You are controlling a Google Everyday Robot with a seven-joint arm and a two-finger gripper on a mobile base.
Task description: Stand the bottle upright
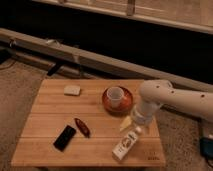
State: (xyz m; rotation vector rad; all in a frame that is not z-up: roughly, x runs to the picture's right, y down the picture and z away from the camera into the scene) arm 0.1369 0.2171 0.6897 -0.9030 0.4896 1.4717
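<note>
Bottle lies flat on the surface, cap end just beside the gripper, whose fingers are spread apart and hold nothing.

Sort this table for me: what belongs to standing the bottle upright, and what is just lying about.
For the job: bottle, lying on its side at the front right; gripper, open, close by its cap end.
Lying about: cup on saucer, pale block, phone, small red object.
</note>
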